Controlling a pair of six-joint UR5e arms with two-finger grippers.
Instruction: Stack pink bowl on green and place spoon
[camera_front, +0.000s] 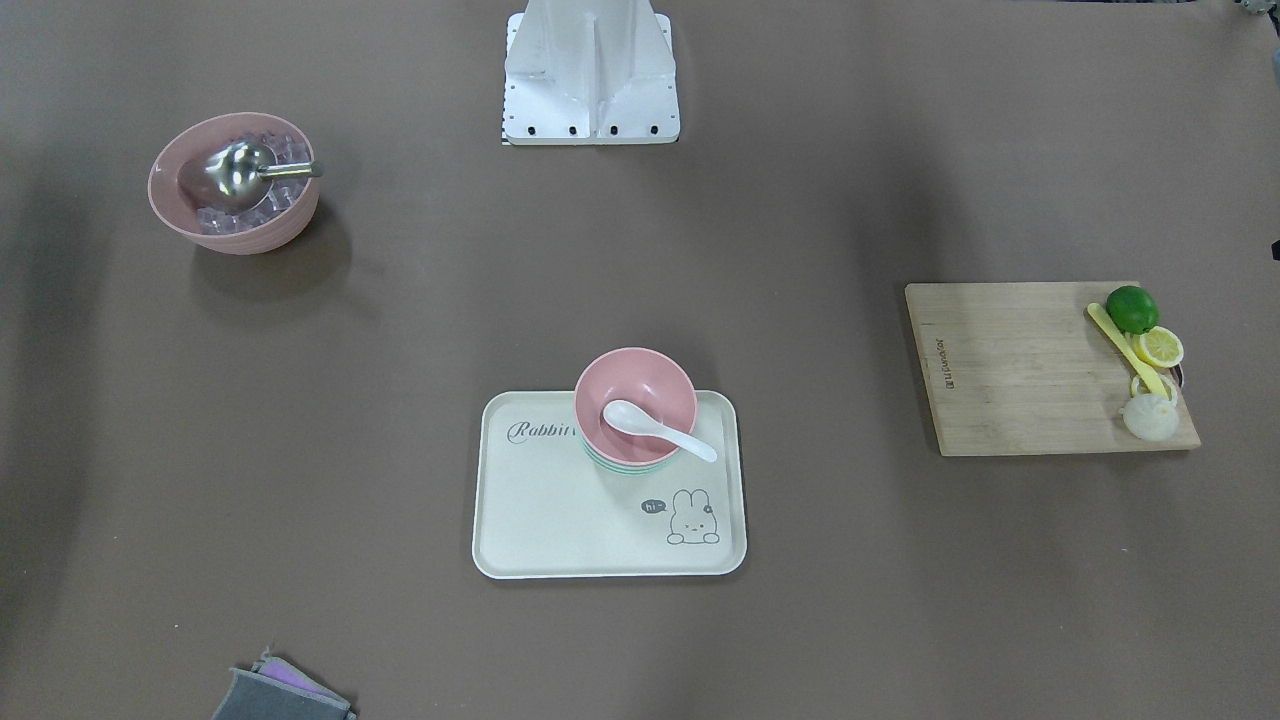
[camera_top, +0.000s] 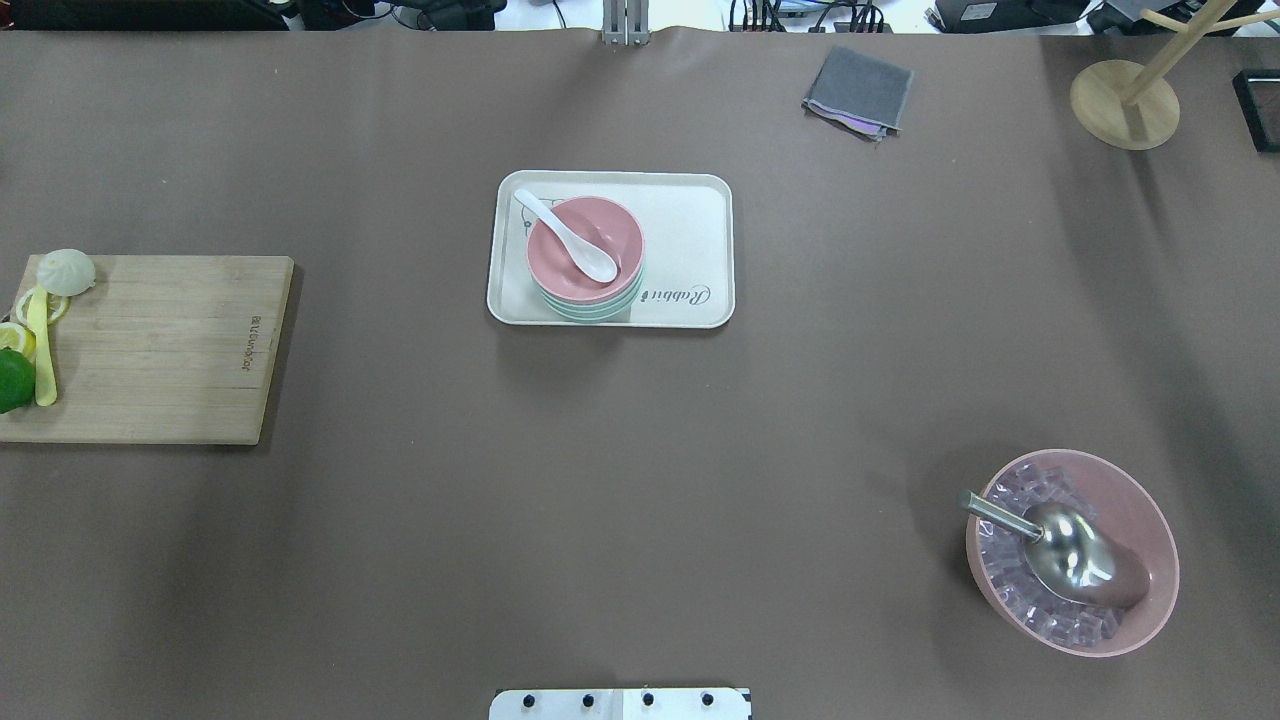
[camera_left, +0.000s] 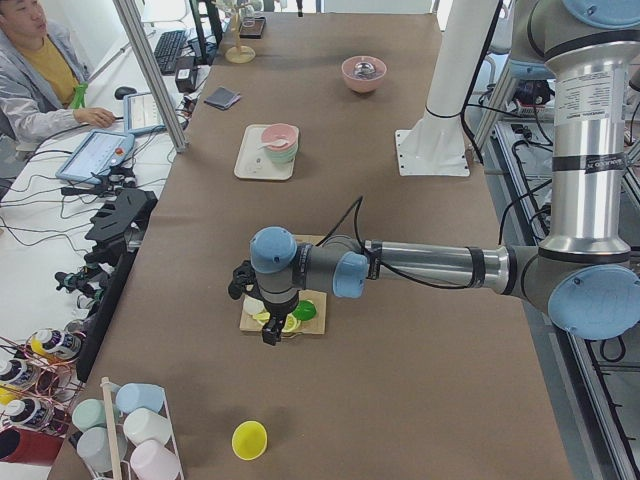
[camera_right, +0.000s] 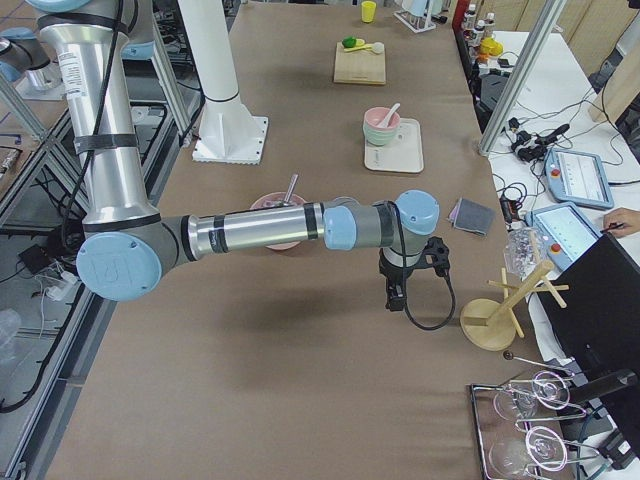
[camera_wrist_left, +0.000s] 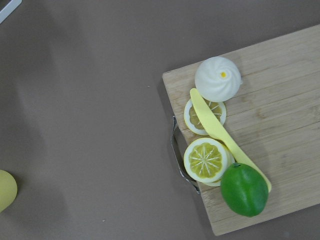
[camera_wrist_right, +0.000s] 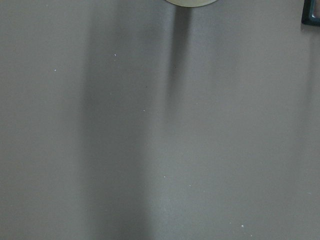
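The pink bowl (camera_front: 635, 400) sits stacked on the green bowl (camera_front: 622, 467) on the cream rabbit tray (camera_front: 560, 520) at mid table. The white spoon (camera_front: 655, 428) lies in the pink bowl with its handle over the rim. The stack also shows in the overhead view (camera_top: 585, 248). My left gripper (camera_left: 268, 325) hangs above the cutting board, far from the tray. My right gripper (camera_right: 397, 298) hangs over bare table near the wooden stand. Both show only in the side views, so I cannot tell whether they are open or shut.
A larger pink bowl (camera_top: 1070, 550) with ice cubes and a metal scoop stands at the near right. A cutting board (camera_top: 150, 350) with lime, lemon slices, a yellow knife and a bun lies at the left. A grey cloth (camera_top: 858, 90) and a wooden stand (camera_top: 1125, 100) sit at the far edge.
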